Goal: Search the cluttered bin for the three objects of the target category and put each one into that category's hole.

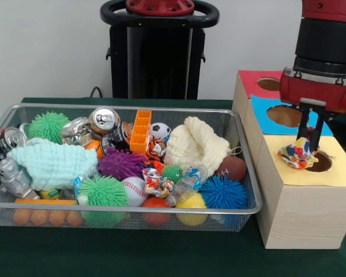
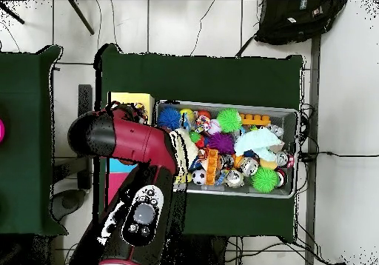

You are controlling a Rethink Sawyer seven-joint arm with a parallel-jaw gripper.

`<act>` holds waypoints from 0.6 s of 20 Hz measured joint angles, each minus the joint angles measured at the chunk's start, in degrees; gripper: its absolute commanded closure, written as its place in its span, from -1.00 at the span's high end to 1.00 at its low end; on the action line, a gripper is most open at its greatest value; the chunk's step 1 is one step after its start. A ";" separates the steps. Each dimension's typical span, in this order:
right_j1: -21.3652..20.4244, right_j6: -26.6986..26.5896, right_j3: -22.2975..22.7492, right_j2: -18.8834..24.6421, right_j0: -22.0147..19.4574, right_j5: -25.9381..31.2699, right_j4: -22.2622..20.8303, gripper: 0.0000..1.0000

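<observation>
The jaws of the gripper (image 1: pixel 309 145) are clamped on a crumpled multicoloured cloth toy (image 1: pixel 297 154), held at the near-left edge of the hole (image 1: pixel 322 162) in the yellow card (image 1: pixel 340 167) on the pale wooden box (image 1: pixel 305 216). The blue-surround hole (image 1: pixel 284 116) and the red-surround hole (image 1: pixel 269 84) lie behind it. To the box's left on the green bench (image 1: pixel 161 259), the cluttered bin (image 1: pixel 127 209) holds spiky balls, crushed cans, a baseball (image 1: pixel 134 190) and knitted cloths. In the overhead view the arm (image 2: pixel 129 140) covers the boxes.
</observation>
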 measured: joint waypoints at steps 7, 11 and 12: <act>0.57 0.00 0.00 0.40 -0.06 -3.12 0.00 -1.00; 0.67 0.00 0.00 0.45 -0.06 -3.56 0.00 -1.00; 0.73 0.00 0.00 0.44 -0.06 -3.67 0.00 -1.00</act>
